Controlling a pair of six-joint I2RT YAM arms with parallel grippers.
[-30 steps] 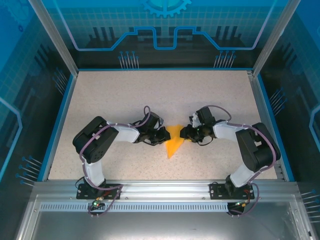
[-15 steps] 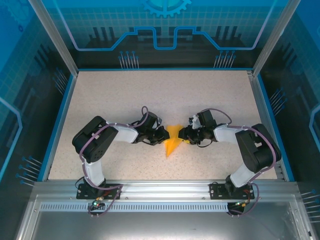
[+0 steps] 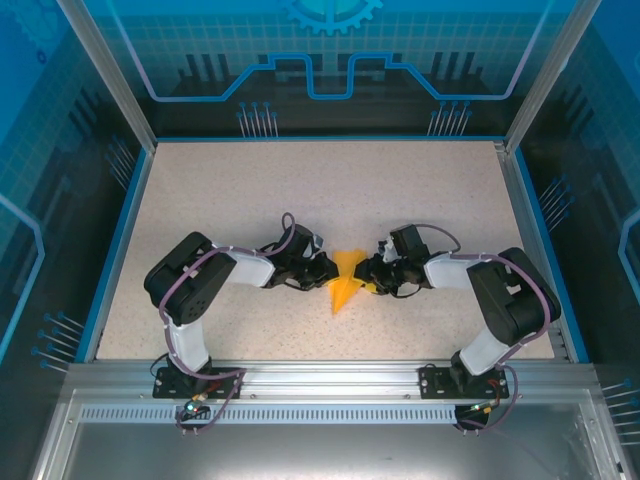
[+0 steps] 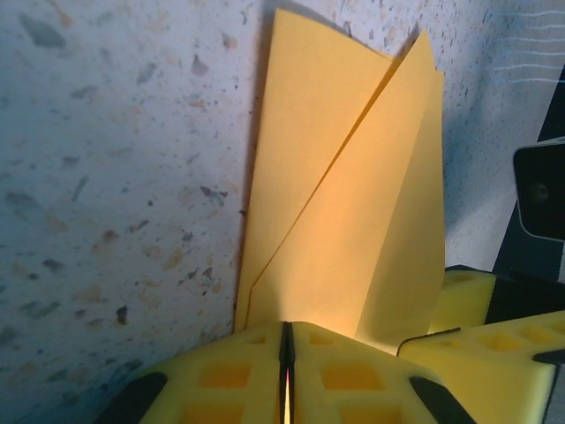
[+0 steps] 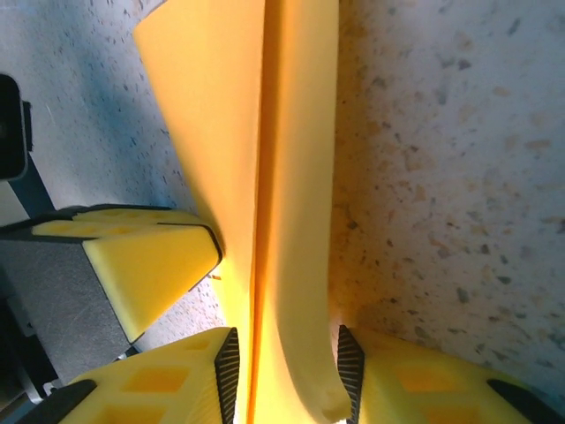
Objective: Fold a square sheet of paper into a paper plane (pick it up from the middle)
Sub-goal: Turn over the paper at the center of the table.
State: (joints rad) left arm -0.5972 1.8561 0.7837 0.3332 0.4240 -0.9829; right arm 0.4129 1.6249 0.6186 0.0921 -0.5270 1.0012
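Top external, left claw (image 3: 328,278) and right claw (image 3: 367,280) are at opposite edges of paper plane (image 3: 345,288), wide table (image 3: 250,190) around.

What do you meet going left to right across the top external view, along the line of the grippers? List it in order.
left arm → left gripper → paper plane → right gripper → right arm

Your top view is evenly bright on the speckled beige tabletop (image 3: 400,200), with only faint shadows. At your wrists the folded orange-yellow paper (image 4: 353,221) glows near overexposure and throws a dark shadow leftward, and the yellow foam fingertips (image 4: 221,375) blur.
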